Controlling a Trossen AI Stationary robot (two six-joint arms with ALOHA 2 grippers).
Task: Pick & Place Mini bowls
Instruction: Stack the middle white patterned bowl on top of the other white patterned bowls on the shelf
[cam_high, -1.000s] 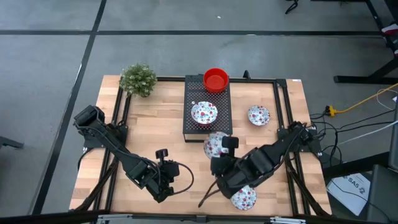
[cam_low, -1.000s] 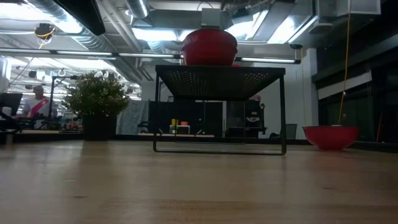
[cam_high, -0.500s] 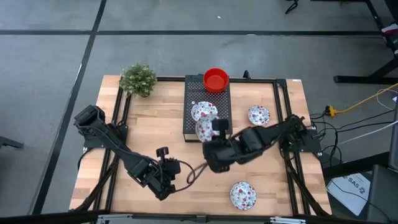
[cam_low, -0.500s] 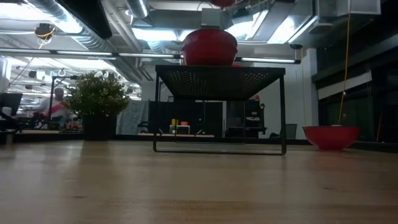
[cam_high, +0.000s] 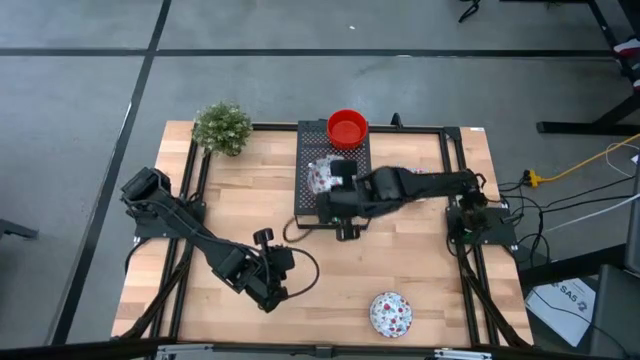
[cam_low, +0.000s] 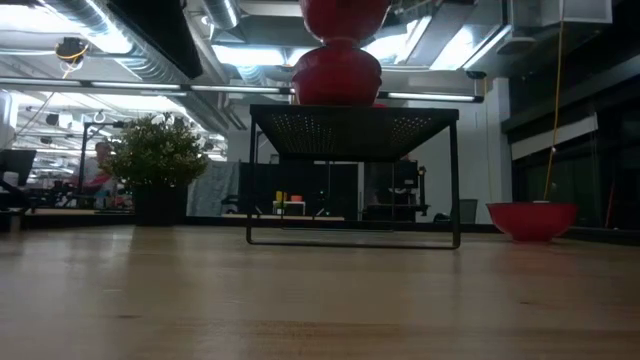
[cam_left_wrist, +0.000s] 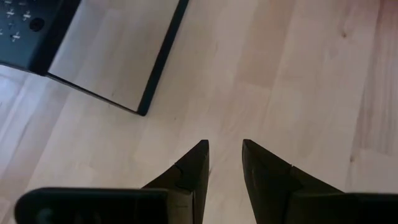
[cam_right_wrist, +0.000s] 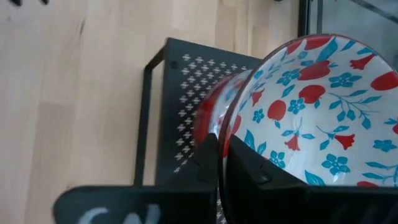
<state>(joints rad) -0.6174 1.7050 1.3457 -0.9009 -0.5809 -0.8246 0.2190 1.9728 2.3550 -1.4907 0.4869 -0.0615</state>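
My right gripper (cam_high: 336, 188) is over the black perforated box (cam_high: 360, 155), shut on a mini bowl (cam_high: 319, 177) that is white with red and blue flowers inside and red outside (cam_right_wrist: 311, 106). In the low view this bowl (cam_low: 345, 14) hangs above another bowl (cam_low: 337, 74) that stands on the box top. A plain red bowl (cam_high: 347, 128) rests at the box's far end. A floral bowl (cam_high: 391, 313) sits by the table's near edge, and one more bowl (cam_low: 530, 220) stands right of the box. My left gripper (cam_left_wrist: 224, 152) waits open over bare wood at the near left. My right gripper pinches the floral bowl's rim (cam_right_wrist: 227, 122) on the side toward the arm, one finger inside the bowl and one (cam_right_wrist: 206, 155) against its red outer wall. The fingers slant down from the table's right. The bowl is lifted clear above the box.
A small green plant (cam_high: 222, 128) stands at the table's far left corner. The box's dark frame (cam_left_wrist: 160, 59) lies ahead of my left gripper. Bare wood stretches between the box and the near floral bowl. My right arm (cam_high: 430, 186) reaches across the table's right half.
My right gripper has carried the floral bowl from the near-right part of the table toward the far edge and up over the black box. The floral bowl by the near edge, earlier under the arm, now shows fully. My left gripper shifted slightly right.
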